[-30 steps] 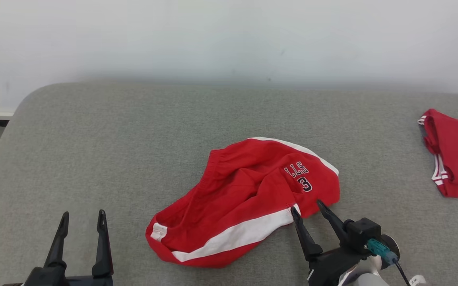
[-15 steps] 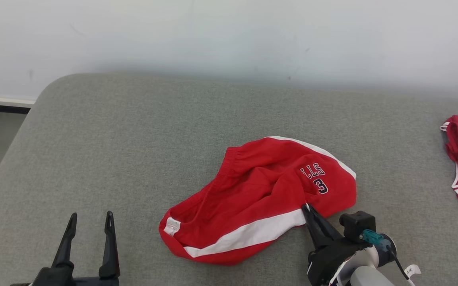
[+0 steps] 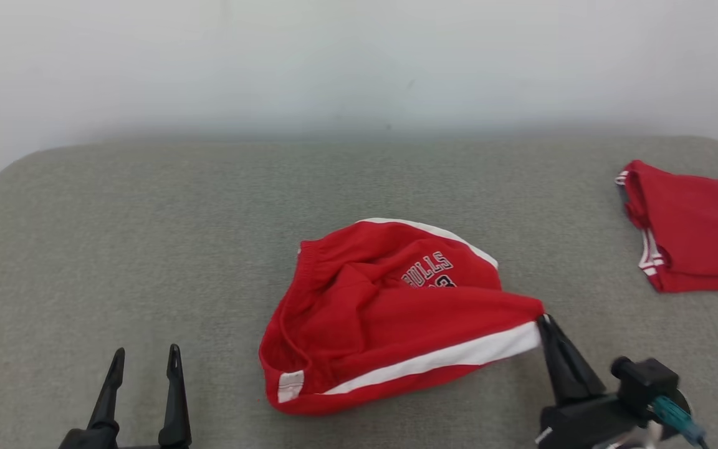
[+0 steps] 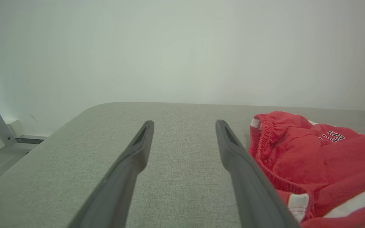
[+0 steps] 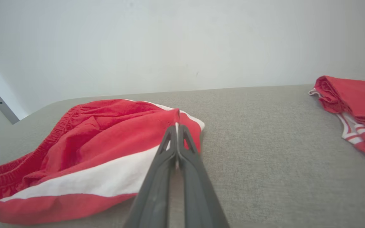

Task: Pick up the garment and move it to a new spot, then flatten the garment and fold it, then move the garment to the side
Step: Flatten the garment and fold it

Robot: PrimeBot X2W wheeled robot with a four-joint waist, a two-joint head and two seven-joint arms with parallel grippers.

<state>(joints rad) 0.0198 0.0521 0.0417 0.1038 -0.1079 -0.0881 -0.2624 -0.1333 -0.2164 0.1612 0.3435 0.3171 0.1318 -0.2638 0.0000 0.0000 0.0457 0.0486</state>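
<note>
The garment (image 3: 390, 318) is a pair of red shorts with a white side stripe and dark lettering, lying crumpled in the middle of the grey padded surface. My right gripper (image 3: 544, 321) is shut on its right hem corner, and the cloth there is pulled taut. In the right wrist view the closed fingertips (image 5: 176, 128) pinch the red and white edge of the garment (image 5: 84, 148). My left gripper (image 3: 146, 355) stands open at the lower left, off the cloth. In the left wrist view the garment (image 4: 315, 164) lies just right of the open left gripper (image 4: 184, 125).
A second red garment (image 3: 695, 227) with white trim lies at the right edge of the grey surface (image 3: 147, 237), also seen as a red garment (image 5: 353, 104) in the right wrist view. A pale wall (image 3: 359, 62) stands behind. The surface's rounded left corner drops off to the floor.
My right gripper closed on the garment's right corner and has drawn it out to the right, stretching the cloth. The head camera shifted. My left gripper has stayed open.
</note>
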